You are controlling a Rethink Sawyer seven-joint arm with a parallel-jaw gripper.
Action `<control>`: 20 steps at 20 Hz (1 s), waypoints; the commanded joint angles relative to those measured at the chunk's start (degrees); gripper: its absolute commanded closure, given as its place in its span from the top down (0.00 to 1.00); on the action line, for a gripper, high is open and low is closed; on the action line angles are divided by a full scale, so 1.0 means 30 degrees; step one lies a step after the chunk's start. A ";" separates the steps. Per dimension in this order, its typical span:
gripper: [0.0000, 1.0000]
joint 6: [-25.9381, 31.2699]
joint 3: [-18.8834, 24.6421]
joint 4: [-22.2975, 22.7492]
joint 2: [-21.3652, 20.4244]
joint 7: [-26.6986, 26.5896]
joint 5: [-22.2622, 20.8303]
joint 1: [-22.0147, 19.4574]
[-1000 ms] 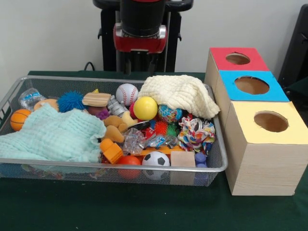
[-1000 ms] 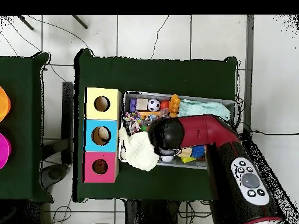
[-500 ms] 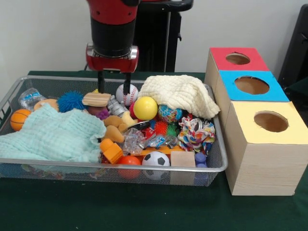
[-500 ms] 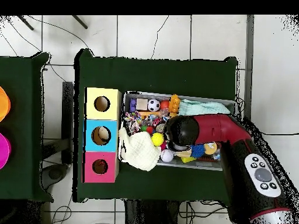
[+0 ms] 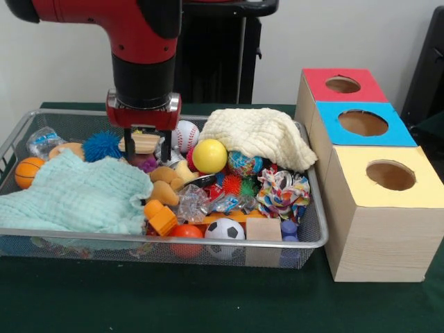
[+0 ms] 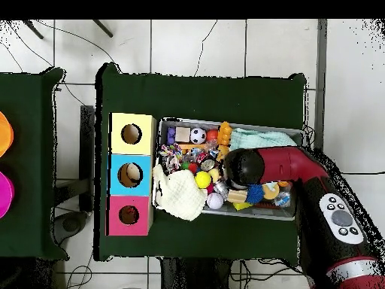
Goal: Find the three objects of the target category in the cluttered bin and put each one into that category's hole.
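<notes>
White wall behind, green-clothed desk (image 5: 208, 305). Jaws (image 5: 146, 147) spread, both fingers in front of the tan wooden block (image 5: 139, 143), hanging just above or at it; contact unclear. Block's long axis runs across the gap, left-right in front view. It lies at the far side of the bin (image 5: 312, 236), between blue spiky ball (image 5: 103, 146) and baseball (image 5: 184, 133). Hole boxes (image 5: 363, 123) sit joined in a row.
</notes>
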 commanded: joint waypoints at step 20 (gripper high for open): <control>1.00 -0.0114 0.2442 -0.1185 0.2055 -0.3865 -0.0158 -0.0548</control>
